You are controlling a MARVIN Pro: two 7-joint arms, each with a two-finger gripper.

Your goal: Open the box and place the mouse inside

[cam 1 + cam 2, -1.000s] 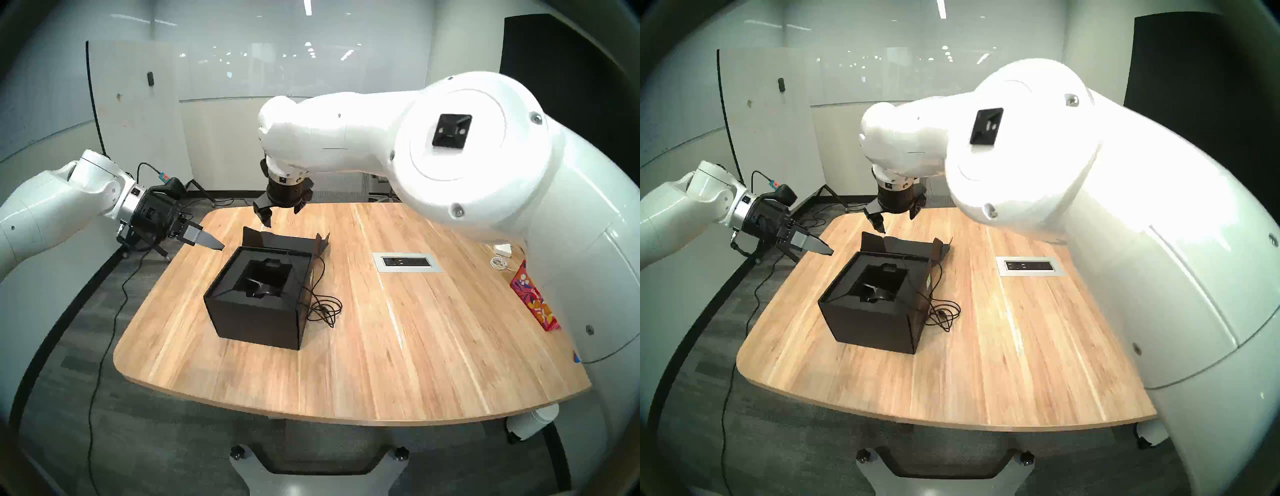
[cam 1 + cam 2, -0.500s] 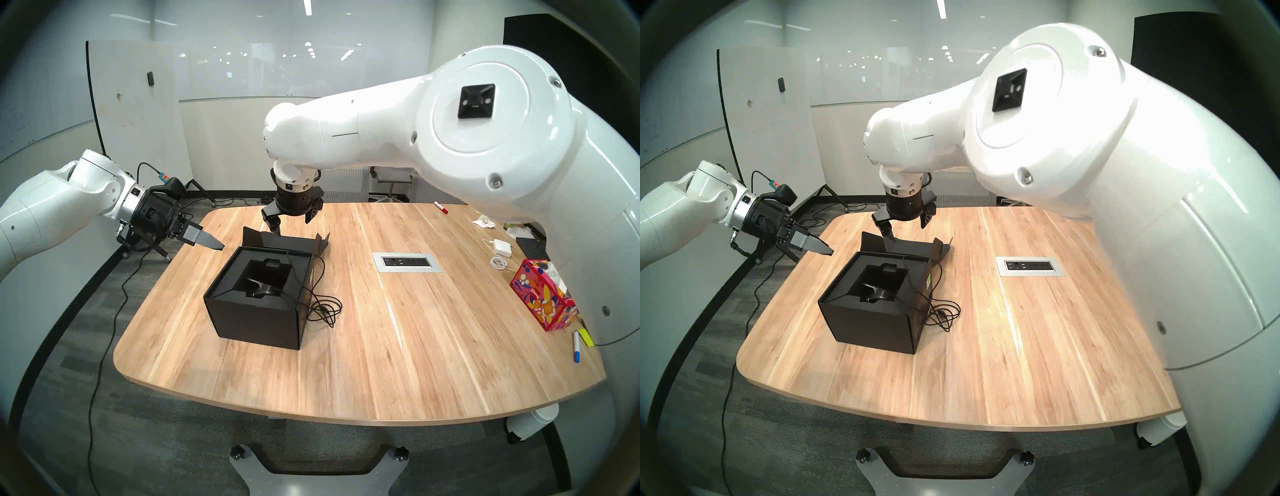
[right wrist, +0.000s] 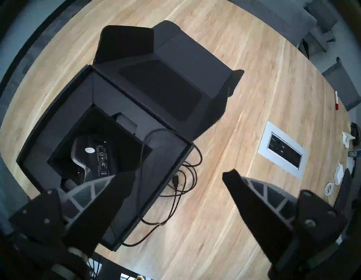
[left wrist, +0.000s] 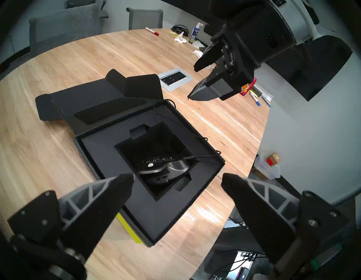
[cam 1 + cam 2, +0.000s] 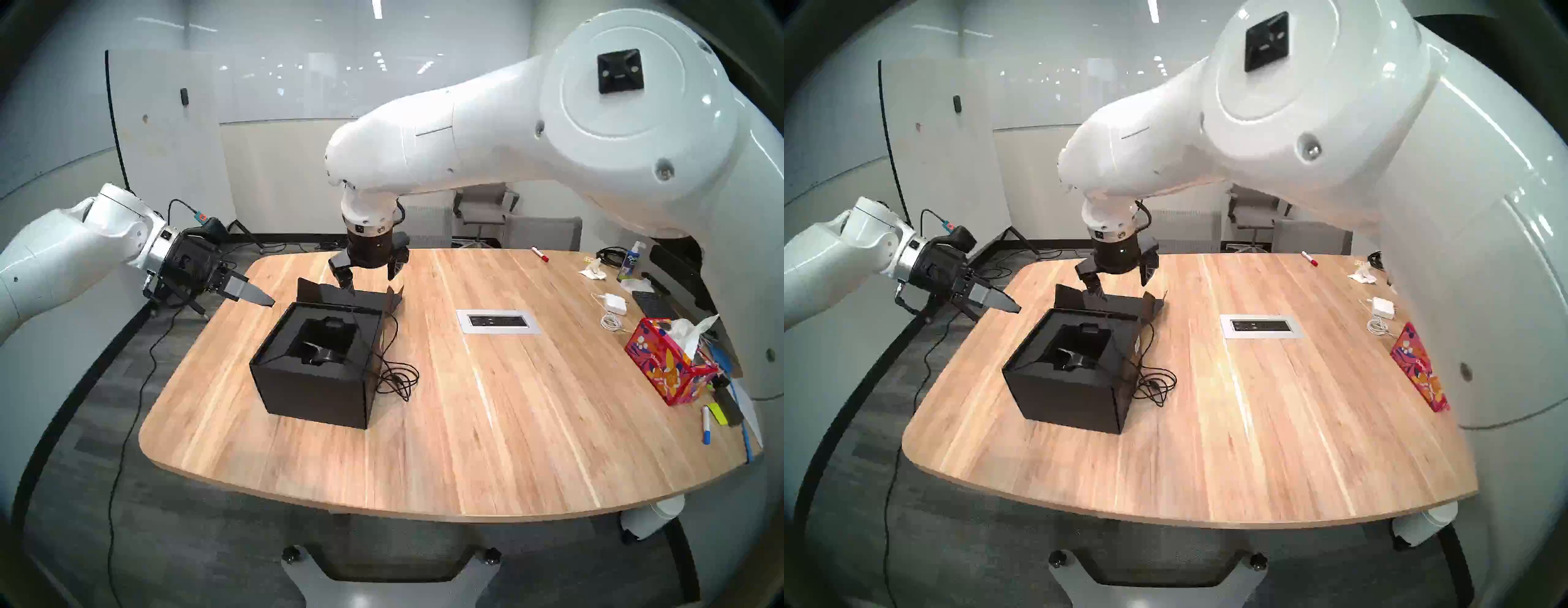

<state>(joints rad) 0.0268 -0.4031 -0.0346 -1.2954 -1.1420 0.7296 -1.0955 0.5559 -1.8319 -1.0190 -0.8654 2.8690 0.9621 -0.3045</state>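
The box (image 5: 316,373) stands open on the table (image 5: 488,424), and every place below is given from it. The mouse (image 4: 166,168) lies in the well of its foam insert (image 4: 109,148), turned so that its underside label shows. Its cable (image 5: 396,375) climbs over the box's right wall and lies coiled on the wood just beside that wall. This is the main risk: a loop left outside could snag on a passing finger and drag the mouse back out, or jam under the lid (image 5: 343,293) if it is closed. The lid is folded back behind the box, its side tabs standing up. The left gripper (image 5: 254,297) hangs off the box's left, apart from it, fingers wide and empty. The right gripper (image 5: 369,276) hovers high above the box's right wall and the cable beside it, fingers spread wide, holding nothing; dropping carelessly, it could crush that wall.
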